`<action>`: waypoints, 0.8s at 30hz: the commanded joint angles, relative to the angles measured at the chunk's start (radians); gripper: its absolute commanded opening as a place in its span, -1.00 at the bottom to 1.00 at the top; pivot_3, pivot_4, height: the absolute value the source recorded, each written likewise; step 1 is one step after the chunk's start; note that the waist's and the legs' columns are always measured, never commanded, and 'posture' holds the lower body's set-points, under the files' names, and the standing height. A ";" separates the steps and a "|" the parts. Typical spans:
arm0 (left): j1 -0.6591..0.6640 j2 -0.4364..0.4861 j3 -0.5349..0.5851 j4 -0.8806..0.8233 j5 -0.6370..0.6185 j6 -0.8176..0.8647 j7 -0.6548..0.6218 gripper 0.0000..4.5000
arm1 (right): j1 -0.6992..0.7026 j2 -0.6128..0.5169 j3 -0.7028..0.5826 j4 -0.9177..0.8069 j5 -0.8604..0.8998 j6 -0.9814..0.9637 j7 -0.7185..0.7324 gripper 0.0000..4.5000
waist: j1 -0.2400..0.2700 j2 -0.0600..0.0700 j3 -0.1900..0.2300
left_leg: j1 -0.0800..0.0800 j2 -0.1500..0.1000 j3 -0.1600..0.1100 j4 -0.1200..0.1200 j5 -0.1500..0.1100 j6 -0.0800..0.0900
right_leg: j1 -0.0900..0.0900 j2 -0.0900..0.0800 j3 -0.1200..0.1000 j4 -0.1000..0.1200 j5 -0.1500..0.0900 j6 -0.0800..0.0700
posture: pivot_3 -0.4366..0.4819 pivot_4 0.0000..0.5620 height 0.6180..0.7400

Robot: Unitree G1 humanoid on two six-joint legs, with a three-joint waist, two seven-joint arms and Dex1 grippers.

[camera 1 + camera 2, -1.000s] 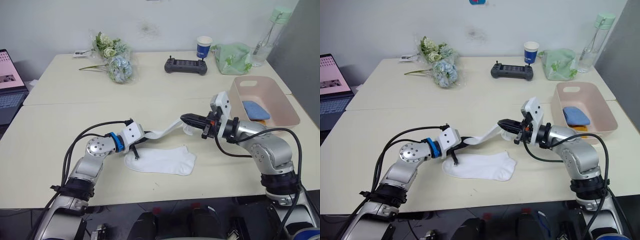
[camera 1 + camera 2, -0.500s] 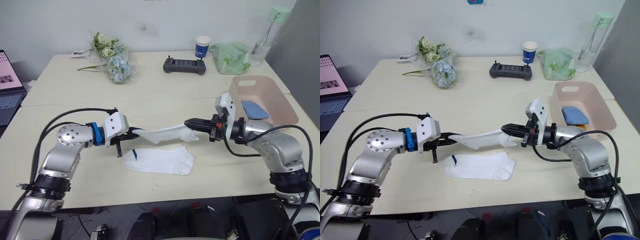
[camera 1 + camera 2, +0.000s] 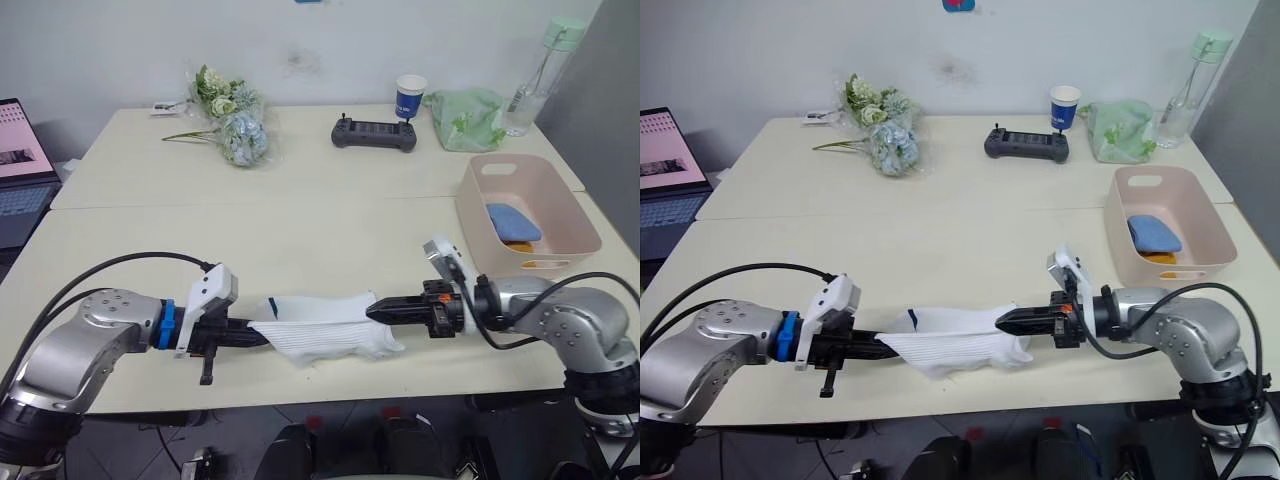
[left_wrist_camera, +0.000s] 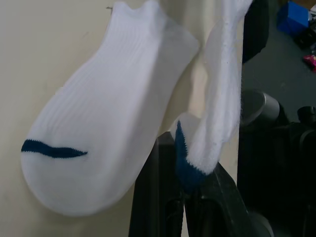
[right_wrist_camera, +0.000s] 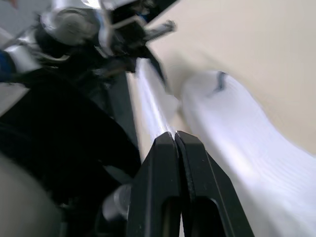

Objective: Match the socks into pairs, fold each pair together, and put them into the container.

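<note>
Left gripper (image 3: 243,337) is clamped on the toe end of one white sock (image 3: 330,322); right gripper (image 3: 378,313) is pinched closed on its opposite end, so the sock spans between the two sets of fingertips. A second white sock (image 4: 106,128) lies flat on the table (image 3: 300,235) just behind it. Judged: both are light, limp knit that sags when unsupported; grip at the ends or fold line, not mid-length. The container (image 3: 528,208) sits beyond the right gripper, well apart, holding a blue sock (image 3: 511,221) with an orange sock (image 3: 518,244) under it.
</note>
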 commanded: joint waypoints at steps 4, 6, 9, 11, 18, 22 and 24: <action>-0.101 -0.019 -0.057 0.111 0.108 -0.083 -0.007 -0.99 | -0.078 0.017 0.061 0.119 -0.143 -0.139 0.040 -1.00 | -0.001 0.000 0.000 | -0.001 0.000 0.000 0.000 0.002 -0.004 | -0.001 0.000 0.000 0.000 0.000 0.000 | -0.05 -0.47 1.00; -0.137 -0.021 -0.072 0.143 0.127 -0.082 -0.014 -0.99 | -0.101 0.035 0.080 0.161 -0.192 -0.186 0.039 -1.00 | -0.002 0.000 0.000 | -0.001 0.000 0.000 0.000 0.002 -0.004 | -0.001 0.000 0.000 0.000 0.000 0.000 | -0.05 -0.47 1.00; -0.168 -0.018 -0.086 0.174 0.145 -0.082 -0.027 -0.99 | -0.115 0.055 0.097 0.189 -0.229 -0.221 0.052 -1.00 | -0.005 0.000 0.000 | -0.001 0.000 0.000 0.000 0.002 -0.004 | -0.002 0.000 0.000 0.000 0.000 0.000 | -0.05 -0.47 1.00; -0.188 -0.018 -0.088 0.186 0.140 -0.056 -0.034 -0.99 | -0.120 0.068 0.105 0.203 -0.248 -0.236 0.056 -1.00 | -0.007 0.000 0.000 | -0.002 0.000 0.000 0.000 0.002 -0.004 | -0.002 0.000 0.000 0.000 0.000 0.000 | -0.05 -0.47 1.00; -0.251 -0.034 -0.080 0.211 0.103 0.054 -0.042 -0.99 | -0.111 0.097 0.119 0.242 -0.320 -0.298 0.053 -1.00 | -0.007 0.000 0.000 | -0.002 0.000 0.000 0.000 0.002 -0.004 | -0.003 0.000 0.000 0.001 0.000 0.000 | -0.05 -0.47 1.00; -0.253 -0.040 -0.091 0.229 0.123 0.035 -0.057 -1.00 | -0.116 0.127 0.082 0.259 -0.334 -0.324 0.021 -0.68 | -0.009 0.000 0.000 | -0.002 0.001 -0.001 0.000 0.002 -0.004 | -0.004 0.001 0.000 0.001 0.000 0.000 | -0.05 -0.47 1.00; -0.247 -0.043 -0.091 0.230 0.123 0.027 -0.065 -0.78 | -0.118 0.131 0.060 0.256 -0.326 -0.319 0.013 -0.39 | -0.009 0.000 0.000 | -0.002 0.000 -0.001 0.000 0.002 -0.004 | -0.004 0.001 0.000 0.002 0.000 0.000 | -0.05 -0.47 1.00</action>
